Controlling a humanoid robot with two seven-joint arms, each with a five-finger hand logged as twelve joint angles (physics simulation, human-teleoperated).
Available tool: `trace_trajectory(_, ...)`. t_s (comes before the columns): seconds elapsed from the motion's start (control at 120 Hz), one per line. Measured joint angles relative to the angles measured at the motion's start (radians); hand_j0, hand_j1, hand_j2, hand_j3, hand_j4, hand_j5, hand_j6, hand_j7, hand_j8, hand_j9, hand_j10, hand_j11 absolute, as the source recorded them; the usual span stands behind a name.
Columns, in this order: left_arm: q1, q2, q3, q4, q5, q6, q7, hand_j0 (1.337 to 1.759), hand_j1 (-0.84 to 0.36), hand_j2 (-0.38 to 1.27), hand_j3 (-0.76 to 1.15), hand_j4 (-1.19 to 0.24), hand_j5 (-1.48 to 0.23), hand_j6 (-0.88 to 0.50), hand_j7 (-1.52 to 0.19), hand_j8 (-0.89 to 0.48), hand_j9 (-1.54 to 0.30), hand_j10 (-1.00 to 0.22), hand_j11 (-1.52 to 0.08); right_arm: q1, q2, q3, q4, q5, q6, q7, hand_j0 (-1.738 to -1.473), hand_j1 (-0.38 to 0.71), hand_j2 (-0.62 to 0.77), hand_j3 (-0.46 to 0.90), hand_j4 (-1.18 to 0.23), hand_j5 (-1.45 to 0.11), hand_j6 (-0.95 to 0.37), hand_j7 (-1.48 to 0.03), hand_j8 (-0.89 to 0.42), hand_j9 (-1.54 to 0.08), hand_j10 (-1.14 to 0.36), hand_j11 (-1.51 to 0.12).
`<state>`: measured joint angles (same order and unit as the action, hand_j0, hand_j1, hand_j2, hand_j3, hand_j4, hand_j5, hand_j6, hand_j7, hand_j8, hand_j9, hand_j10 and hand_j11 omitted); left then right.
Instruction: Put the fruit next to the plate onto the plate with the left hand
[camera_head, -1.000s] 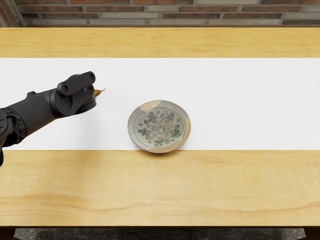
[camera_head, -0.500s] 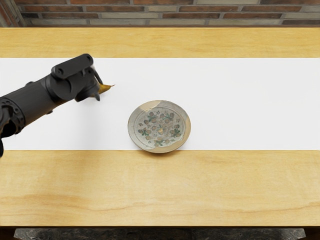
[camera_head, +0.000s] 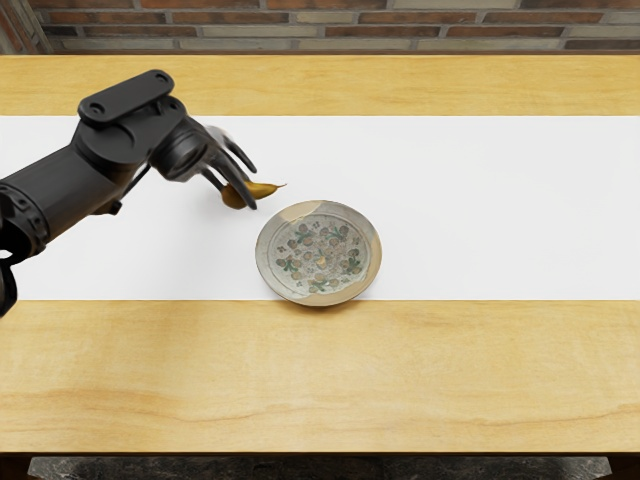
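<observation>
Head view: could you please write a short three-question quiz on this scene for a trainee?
1. True or false: the fruit lies on the plate.
2. What holds the fruit? A) left robot hand B) right robot hand C) nothing
3. In the picture, on which side of the plate is the fruit?
Key: 1 false; 2 A; 3 upper left.

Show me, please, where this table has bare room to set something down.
Bare: the white runner right of the plate, and the wooden strip in front. Crowded: upper left of the plate, where the left hand holds the fruit.
</observation>
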<state>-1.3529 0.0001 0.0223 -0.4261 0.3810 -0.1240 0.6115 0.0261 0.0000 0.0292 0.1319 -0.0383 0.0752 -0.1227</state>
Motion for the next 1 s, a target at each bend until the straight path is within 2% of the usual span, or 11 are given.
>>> trace_trajectory(0.25, -0.014, 0.0, -0.03, -0.005, -0.007, -0.045, -0.001, 1.652, -0.22, 0.45, 0.0, -0.78, -1.25, -0.67, -1.16, -0.49, -1.14, -0.63, -1.14, 0.0, 0.0, 0.0, 0.0, 0.0, 0.0, 0.0, -1.658, -0.35, 0.0, 0.0, 0.0, 0.0, 0.0, 0.0, 0.0, 0.0, 0.0, 0.0)
trace_trajectory(0.542, -0.019, 0.0, -0.038, -0.078, -0.008, -0.074, -0.001, 1.653, -0.22, 0.43, 0.0, -0.8, -1.27, -0.67, -1.19, -0.49, -1.17, -0.63, -1.16, 0.0, 0.0, 0.0, 0.0, 0.0, 0.0, 0.0, -1.658, -0.35, 0.0, 0.0, 0.0, 0.0, 0.0, 0.0, 0.0, 0.0, 0.0, 0.0)
trace_trajectory(0.575, -0.017, 0.0, -0.038, -0.082, -0.002, -0.079, -0.001, 1.652, -0.17, 0.44, 0.0, -0.82, -1.23, -0.73, -1.17, -0.53, -1.16, -0.68, -1.16, 0.0, 0.0, 0.0, 0.0, 0.0, 0.0, 0.0, -1.658, -0.35, 0.0, 0.0, 0.0, 0.0, 0.0, 0.0, 0.0, 0.0, 0.0, 0.0)
trace_trajectory(0.583, -0.017, 0.0, -0.038, -0.083, -0.001, -0.08, -0.001, 1.652, -0.17, 0.49, 0.0, -0.83, -1.22, -0.75, -1.16, -0.54, -1.16, -0.7, -1.16, 0.0, 0.0, 0.0, 0.0, 0.0, 0.0, 0.0, -1.658, -0.35, 0.0, 0.0, 0.0, 0.0, 0.0, 0.0, 0.0, 0.0, 0.0, 0.0)
trace_trajectory(0.592, -0.017, 0.0, -0.038, -0.083, -0.001, -0.081, -0.001, 1.652, -0.17, 0.45, 0.0, -0.83, -1.22, -0.76, -1.16, -0.55, -1.16, -0.72, -1.16, 0.0, 0.0, 0.0, 0.0, 0.0, 0.0, 0.0, -1.658, -0.35, 0.0, 0.0, 0.0, 0.0, 0.0, 0.0, 0.0, 0.0, 0.0, 0.0)
trace_trajectory(0.617, -0.015, 0.0, -0.038, -0.085, 0.002, -0.084, -0.001, 1.653, -0.17, 0.57, 0.0, -0.84, -1.2, -0.79, -1.15, -0.58, -1.15, -0.75, -1.16, 0.0, 0.0, 0.0, 0.0, 0.0, 0.0, 0.0, -1.658, -0.35, 0.0, 0.0, 0.0, 0.0, 0.0, 0.0, 0.0, 0.0, 0.0, 0.0)
trace_trajectory(0.65, -0.011, 0.0, -0.038, -0.087, 0.005, -0.087, -0.001, 1.651, -0.12, 0.51, 0.0, -0.84, -1.19, -0.83, -1.15, -0.62, -1.15, -0.78, -1.17, 0.0, 0.0, 0.0, 0.0, 0.0, 0.0, 0.0, -1.658, -0.35, 0.0, 0.0, 0.0, 0.0, 0.0, 0.0, 0.0, 0.0, 0.0, 0.0)
trace_trajectory(0.758, -0.006, 0.0, -0.039, -0.09, 0.011, -0.092, 0.0, 1.644, -0.14, 0.61, 0.0, -0.83, -1.21, -0.81, -1.17, -0.63, -1.19, -0.79, -1.21, 0.0, 0.0, 0.0, 0.0, 0.0, 0.0, 0.0, -1.658, -0.35, 0.0, 0.0, 0.0, 0.0, 0.0, 0.0, 0.0, 0.0, 0.0, 0.0)
trace_trajectory(0.867, -0.008, 0.0, -0.037, -0.093, 0.007, -0.094, -0.001, 1.642, -0.09, 0.52, 0.0, -0.81, -1.22, -0.81, -1.19, -0.67, -1.21, -0.8, -1.22, 0.0, 0.0, 0.0, 0.0, 0.0, 0.0, 0.0, -1.658, -0.35, 0.0, 0.0, 0.0, 0.0, 0.0, 0.0, 0.0, 0.0, 0.0, 0.0)
trace_trajectory(0.908, -0.013, 0.0, -0.034, -0.097, 0.007, -0.095, -0.001, 1.643, -0.08, 0.46, 0.0, -0.78, -1.15, -0.79, -1.13, -0.66, -1.15, -0.78, -1.16, 0.0, 0.0, 0.0, 0.0, 0.0, 0.0, 0.0, -1.658, -0.35, 0.0, 0.0, 0.0, 0.0, 0.0, 0.0, 0.0, 0.0, 0.0, 0.0)
trace_trajectory(1.0, -0.036, 0.0, -0.03, -0.104, 0.009, -0.096, -0.001, 1.649, -0.04, 0.32, 0.0, -0.59, -0.86, -0.61, -0.85, -0.52, -0.86, -0.6, -0.87, 0.0, 0.0, 0.0, 0.0, 0.0, 0.0, 0.0, -1.658, -0.35, 0.0, 0.0, 0.0, 0.0, 0.0, 0.0, 0.0, 0.0, 0.0, 0.0)
